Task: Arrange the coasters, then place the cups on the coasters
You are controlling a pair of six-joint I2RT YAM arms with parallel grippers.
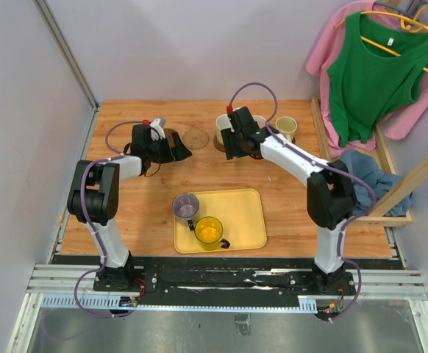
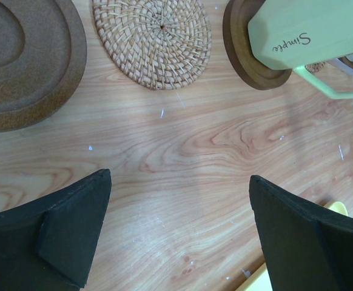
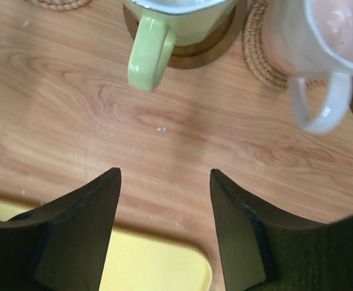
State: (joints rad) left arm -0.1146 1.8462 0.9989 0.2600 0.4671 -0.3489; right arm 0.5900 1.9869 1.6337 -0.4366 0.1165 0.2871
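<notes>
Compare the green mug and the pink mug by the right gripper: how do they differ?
The green mug stands on a smooth dark coaster, the pink mug on a woven tan coaster. The green mug's handle is thick, the pink mug's thin and whitish. Both stand upright on coasters, handles toward the wrist camera.

We see a smooth wooden surface (image 2: 182,157) with clear grain. On it, a rough woven tan coaster (image 2: 152,39) lies beside a matt, grainy brown coaster (image 2: 19,60) that may be cork. The pale green mug (image 2: 310,30) is glossy and glazed, and the yellow tray (image 1: 245,220) is smooth with a faint sheen.
</notes>
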